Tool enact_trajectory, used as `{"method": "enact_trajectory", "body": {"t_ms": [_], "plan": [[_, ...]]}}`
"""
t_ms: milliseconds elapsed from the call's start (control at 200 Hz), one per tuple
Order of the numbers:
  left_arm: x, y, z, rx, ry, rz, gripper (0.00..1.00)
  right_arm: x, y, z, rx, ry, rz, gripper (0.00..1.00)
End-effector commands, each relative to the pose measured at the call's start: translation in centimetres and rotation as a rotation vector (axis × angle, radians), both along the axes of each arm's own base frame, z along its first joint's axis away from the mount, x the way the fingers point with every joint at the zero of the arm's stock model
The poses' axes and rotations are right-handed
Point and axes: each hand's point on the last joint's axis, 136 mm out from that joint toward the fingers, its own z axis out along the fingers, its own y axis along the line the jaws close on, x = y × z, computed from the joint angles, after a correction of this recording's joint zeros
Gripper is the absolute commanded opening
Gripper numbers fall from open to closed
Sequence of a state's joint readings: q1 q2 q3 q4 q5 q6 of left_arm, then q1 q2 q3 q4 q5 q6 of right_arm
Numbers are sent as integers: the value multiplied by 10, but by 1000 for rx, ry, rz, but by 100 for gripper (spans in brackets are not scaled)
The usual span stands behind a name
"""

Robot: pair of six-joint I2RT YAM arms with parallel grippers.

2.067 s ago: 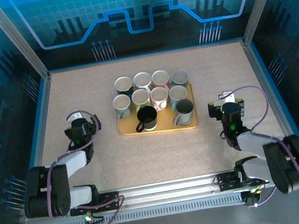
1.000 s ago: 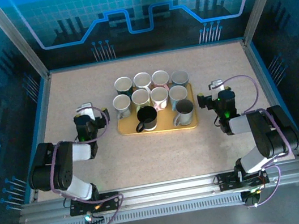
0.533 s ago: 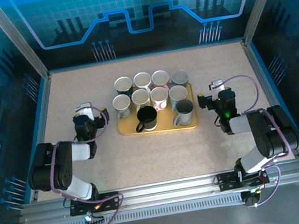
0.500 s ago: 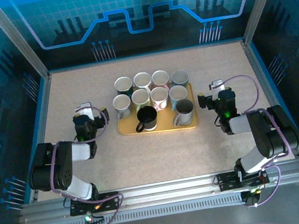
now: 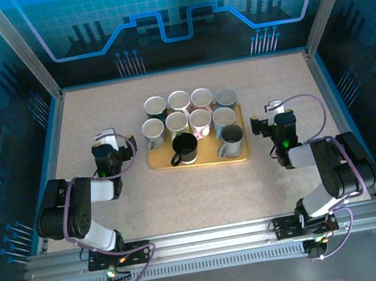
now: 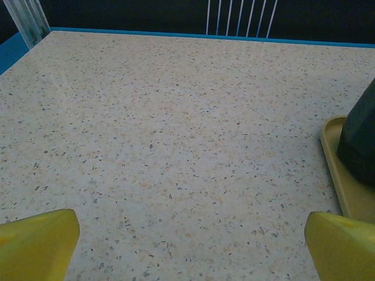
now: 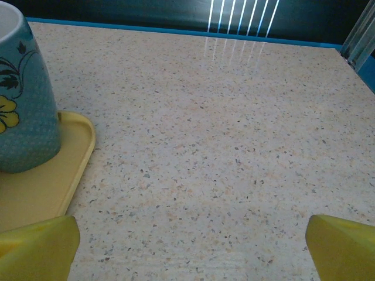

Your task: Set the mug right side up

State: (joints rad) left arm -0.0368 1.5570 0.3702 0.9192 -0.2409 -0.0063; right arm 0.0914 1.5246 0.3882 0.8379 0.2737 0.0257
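Several mugs stand packed together on a yellow tray (image 5: 161, 161) at the table's middle, among them a black mug (image 5: 187, 146) and a grey mug (image 5: 232, 139) in the near row. All seem to show their mouths from above; which mug is upside down I cannot tell. My left gripper (image 5: 105, 143) hovers above the table left of the tray, open, with nothing between its yellow fingertips (image 6: 36, 242). My right gripper (image 5: 275, 114) sits right of the tray, also open and empty. A teal flowered mug (image 7: 23, 105) shows at the left of the right wrist view.
A dark mug (image 6: 361, 137) and the tray's corner (image 6: 334, 158) sit at the right edge of the left wrist view. Speckled tabletop (image 5: 203, 188) stretches to blue-edged walls (image 5: 49, 128) on both sides and a back panel (image 5: 180, 48).
Since two seconds ago both arms have lifted their elbows and slid their grippers a little farther from the bases. Over the last second nothing has moved.
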Motion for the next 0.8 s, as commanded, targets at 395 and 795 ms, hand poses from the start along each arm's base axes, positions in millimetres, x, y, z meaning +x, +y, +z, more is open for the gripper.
{"method": "enact_trajectory", "body": {"t_ms": [395, 795], "plan": [[6, -16, 6, -42, -8, -120, 99, 5, -1, 10, 2, -40, -14, 100], [6, -16, 6, -45, -7, -125, 99, 6, 10, 9, 2, -27, 60, 100]]}}
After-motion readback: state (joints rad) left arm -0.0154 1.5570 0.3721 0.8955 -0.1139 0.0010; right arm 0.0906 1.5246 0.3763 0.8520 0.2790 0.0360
